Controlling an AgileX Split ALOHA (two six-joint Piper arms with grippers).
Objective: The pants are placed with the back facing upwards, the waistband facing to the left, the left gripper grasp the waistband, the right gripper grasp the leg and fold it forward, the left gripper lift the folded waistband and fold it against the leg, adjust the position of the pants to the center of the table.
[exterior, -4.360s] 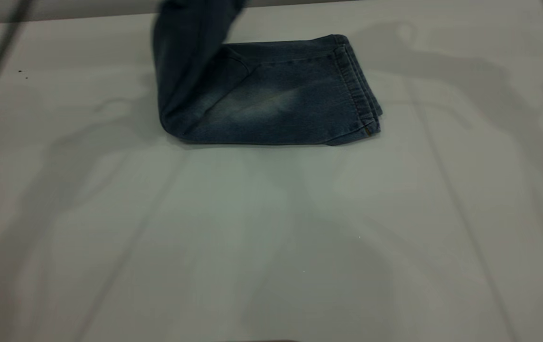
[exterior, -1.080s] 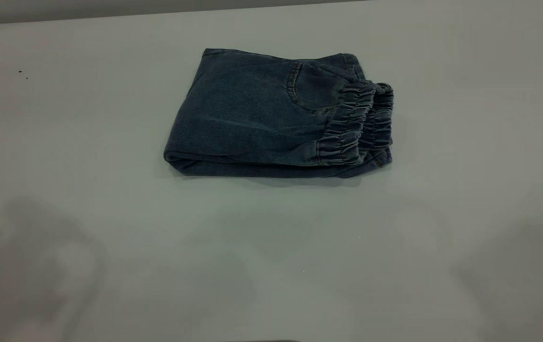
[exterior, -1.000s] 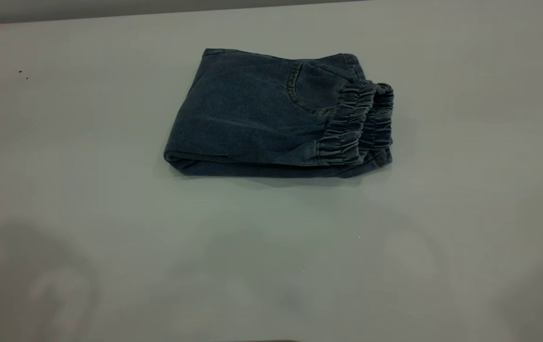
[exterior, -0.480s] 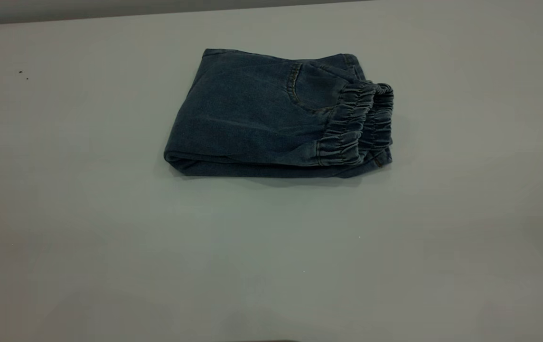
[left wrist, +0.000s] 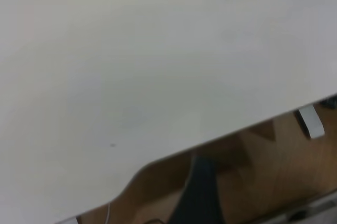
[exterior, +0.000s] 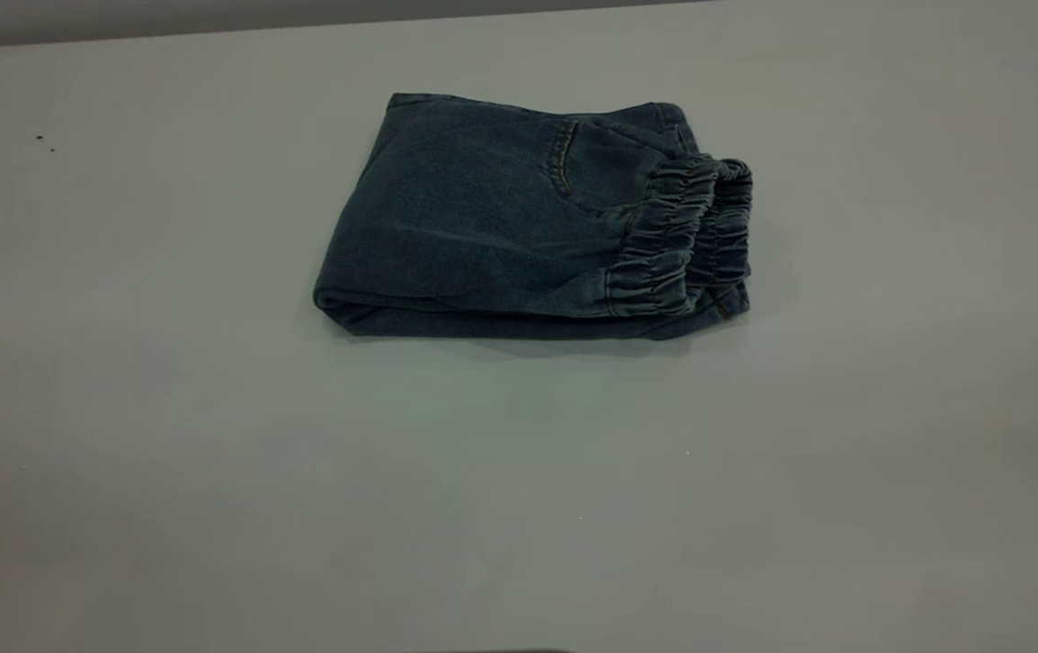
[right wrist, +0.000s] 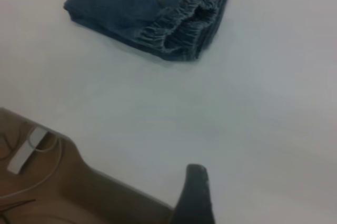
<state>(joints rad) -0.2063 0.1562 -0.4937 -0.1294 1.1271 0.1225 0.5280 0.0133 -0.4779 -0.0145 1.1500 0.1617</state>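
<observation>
The blue denim pants (exterior: 519, 227) lie folded into a compact rectangle on the pale grey table (exterior: 210, 472), gathered elastic waistband (exterior: 687, 240) at the exterior view's right. Both black claws sit well apart from them, near the table's edge; their spread cannot be told.
</observation>
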